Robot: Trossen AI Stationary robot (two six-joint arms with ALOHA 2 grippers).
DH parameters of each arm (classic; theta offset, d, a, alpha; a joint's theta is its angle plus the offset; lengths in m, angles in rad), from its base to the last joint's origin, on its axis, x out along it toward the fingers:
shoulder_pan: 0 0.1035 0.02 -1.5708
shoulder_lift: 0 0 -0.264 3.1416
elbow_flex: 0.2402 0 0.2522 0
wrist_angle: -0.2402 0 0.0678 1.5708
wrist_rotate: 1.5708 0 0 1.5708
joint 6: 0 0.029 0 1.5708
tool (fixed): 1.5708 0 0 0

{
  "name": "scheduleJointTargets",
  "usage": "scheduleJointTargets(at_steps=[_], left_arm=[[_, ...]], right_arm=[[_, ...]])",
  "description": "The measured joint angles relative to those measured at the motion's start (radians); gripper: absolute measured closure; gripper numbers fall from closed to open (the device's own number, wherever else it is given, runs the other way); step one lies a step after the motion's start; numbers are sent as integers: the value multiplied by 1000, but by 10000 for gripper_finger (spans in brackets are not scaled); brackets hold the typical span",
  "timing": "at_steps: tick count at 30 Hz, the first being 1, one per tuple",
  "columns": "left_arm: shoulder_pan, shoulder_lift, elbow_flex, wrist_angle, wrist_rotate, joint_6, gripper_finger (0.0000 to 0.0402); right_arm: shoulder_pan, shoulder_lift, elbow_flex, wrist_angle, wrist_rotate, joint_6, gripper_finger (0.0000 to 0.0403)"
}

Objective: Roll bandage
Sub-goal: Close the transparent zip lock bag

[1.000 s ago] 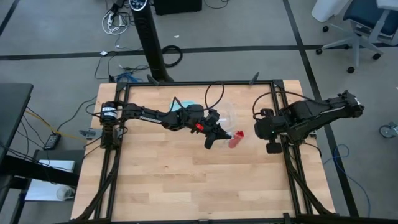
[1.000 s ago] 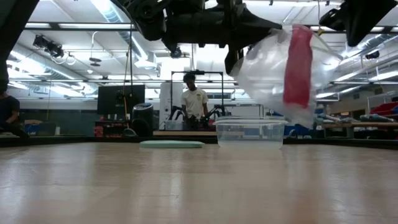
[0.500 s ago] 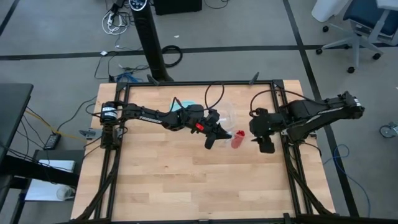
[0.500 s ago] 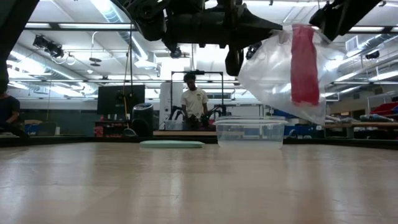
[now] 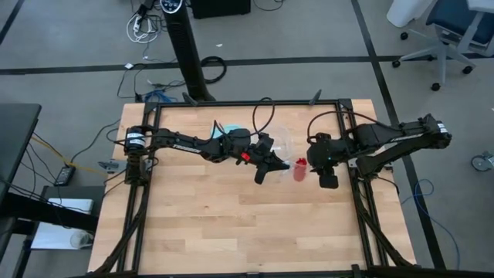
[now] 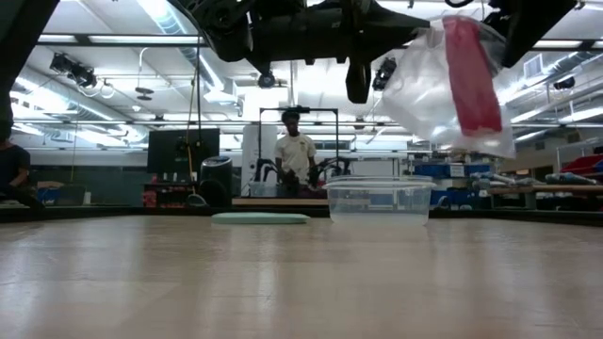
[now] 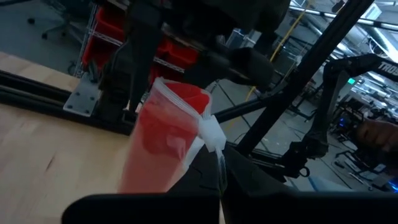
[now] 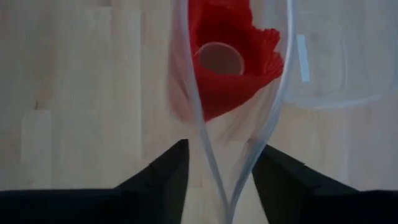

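The red bandage (image 6: 471, 73) sits loosely rolled inside a clear plastic bag (image 6: 429, 85) that is held high above the table. It also shows in the high view (image 5: 299, 169) and, from above through the bag's open mouth, in the right wrist view (image 8: 227, 68). My left gripper (image 5: 268, 165) is shut on the bag. My right gripper (image 5: 315, 164) is open at the bag's right side, one finger on either side of the bag's open rim (image 8: 202, 134). My left gripper pinches the bag's top edge (image 7: 210, 132) between its two fingers, coming from the table's left. The bag hangs clear of the table, tilted, with the bandage (image 7: 163, 134) inside. My right gripper: I cannot tell whether its fingers (image 8: 165, 177) touch the bag's rim.
A clear plastic container (image 6: 379, 200) and a flat teal lid (image 6: 259, 217) lie at the table's far side, behind the left arm (image 5: 193, 144). Bare wood lies toward the near edge. A person (image 6: 295, 155) stands in the room beyond the table.
My right gripper has moved toward the table's left, up to the bag's mouth. The bag with the bandage has swung upward and tilted toward the right arm, while my left gripper has kept its hold and stayed nearly in place.
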Motion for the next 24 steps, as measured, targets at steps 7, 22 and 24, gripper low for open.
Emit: scheduleJointTargets(at_steps=[7, 22, 24], left_arm=[[0, 0, 0, -20, 0, 0, 402], [60, -10, 0, -52, 87, 19, 402], [59, -10, 0, -46, 89, 19, 402]], right_arm=[[-2, 0, 0, -41, -24, -35, 377], [-33, 3, 50, -113, -33, -69, 385], [-33, 3, 50, -98, -28, -81, 371]])
